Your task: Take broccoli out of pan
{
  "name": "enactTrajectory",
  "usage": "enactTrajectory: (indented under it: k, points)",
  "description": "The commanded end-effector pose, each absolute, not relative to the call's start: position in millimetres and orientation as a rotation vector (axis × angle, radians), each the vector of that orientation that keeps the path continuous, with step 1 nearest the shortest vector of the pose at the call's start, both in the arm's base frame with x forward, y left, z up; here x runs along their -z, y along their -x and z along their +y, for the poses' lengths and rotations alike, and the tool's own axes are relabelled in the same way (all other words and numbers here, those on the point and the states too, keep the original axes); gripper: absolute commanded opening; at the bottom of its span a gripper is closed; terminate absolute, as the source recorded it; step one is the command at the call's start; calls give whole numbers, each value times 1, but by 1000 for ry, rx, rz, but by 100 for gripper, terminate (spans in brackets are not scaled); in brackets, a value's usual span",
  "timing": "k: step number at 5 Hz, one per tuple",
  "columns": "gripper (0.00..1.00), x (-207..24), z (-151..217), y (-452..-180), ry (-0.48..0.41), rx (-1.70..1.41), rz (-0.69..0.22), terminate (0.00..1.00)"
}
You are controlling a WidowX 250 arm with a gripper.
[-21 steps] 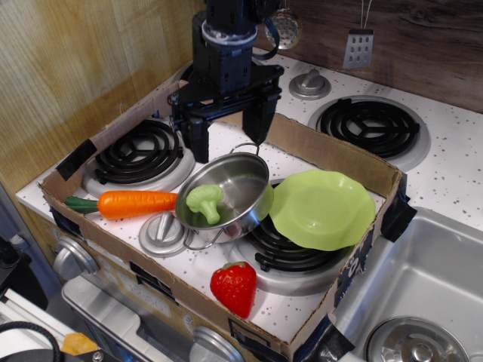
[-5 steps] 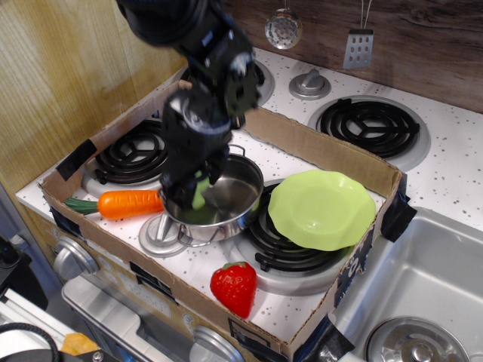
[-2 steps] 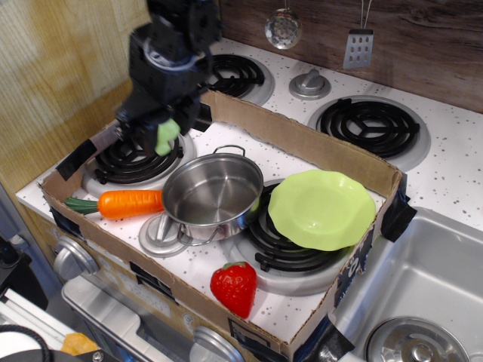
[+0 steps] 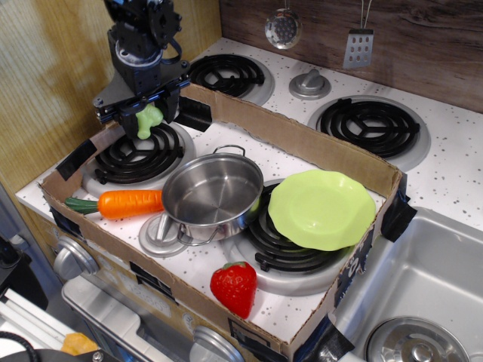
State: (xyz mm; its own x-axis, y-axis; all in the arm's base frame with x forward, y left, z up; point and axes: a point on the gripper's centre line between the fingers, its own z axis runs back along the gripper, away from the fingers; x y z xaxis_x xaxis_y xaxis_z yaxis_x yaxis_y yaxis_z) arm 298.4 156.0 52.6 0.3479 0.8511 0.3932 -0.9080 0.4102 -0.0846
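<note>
The pale green broccoli [image 4: 147, 120] hangs between the fingers of my black gripper [image 4: 143, 117], which is shut on it and holds it in the air above the left front coil burner [image 4: 138, 154]. The shiny steel pan [image 4: 213, 197] stands empty in the middle of the cardboard tray, to the lower right of the gripper and apart from it. Its wire loop handles show at the back and the front.
An orange carrot [image 4: 124, 204] lies left of the pan. A grey stove knob sits in front of it. A lime-green plate [image 4: 323, 209] rests right of the pan, a red strawberry [image 4: 234, 287] at the front. The cardboard tray wall [image 4: 324, 151] rings them. A sink [image 4: 423, 286] is at right.
The gripper closed on the broccoli inside the pan, lifted it out and carried it up and to the left over the left burner. The pan is now empty.
</note>
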Motion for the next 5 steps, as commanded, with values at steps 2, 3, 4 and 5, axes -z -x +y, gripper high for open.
enactTrajectory:
  k: [2,3,4,5]
  points:
    - [0,-49,154,-324,-85,-1118,-488,0]
    - [100,-49,154,-325,-83,-1079,-510,0]
    - [100,-58,155,-323,-100,-1050,-493,0]
    - [100,-68,155,-324,-133,-1042,-507,0]
